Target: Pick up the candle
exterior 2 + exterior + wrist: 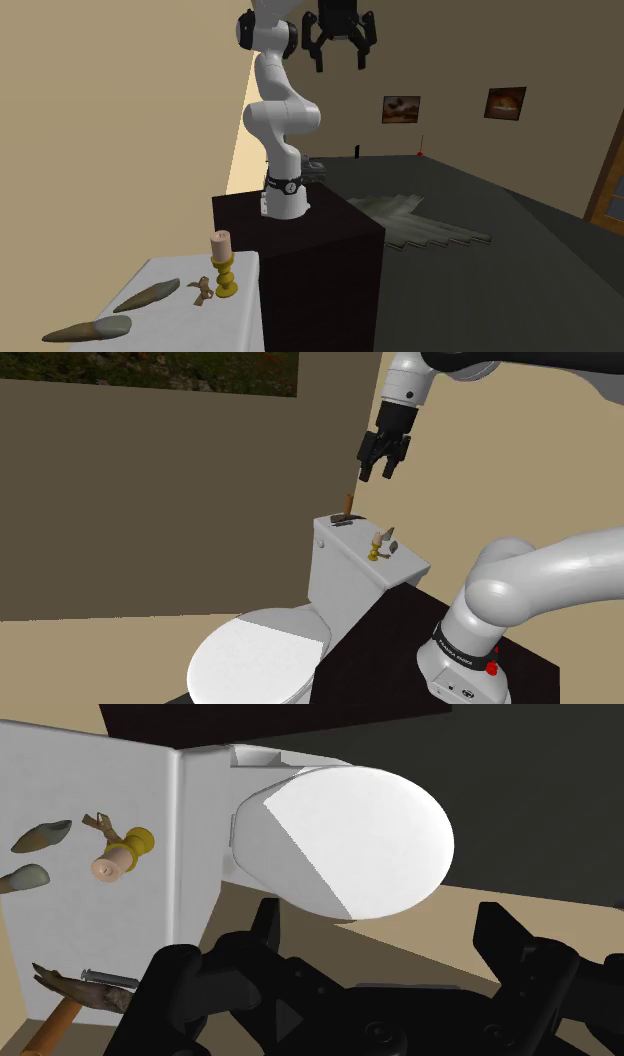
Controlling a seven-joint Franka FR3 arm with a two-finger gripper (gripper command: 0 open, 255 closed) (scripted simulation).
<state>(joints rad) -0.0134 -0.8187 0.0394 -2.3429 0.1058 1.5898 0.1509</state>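
Observation:
The candle (220,244) is a short pinkish stub in a yellow holder, upright on the white toilet tank lid (160,272). In the shoulder view the candle (377,545) stands near the lid's near end, and my black gripper (379,474) hangs open well above the lid, with nothing between its fingers. The second exterior view has the gripper (341,62) high up, far above the candle. Looking down from the wrist, the candle (118,857) lies off to one side of the open gripper (380,936), on the tank lid (90,784).
A wooden-handled tool (346,508) stands at the lid's far end. Two brown elongated pieces (148,296) and a small brown figure (203,290) lie beside the candle. The closed toilet seat (255,660) and the dark stand (300,235) sit below. A tan wall (150,502) is close behind.

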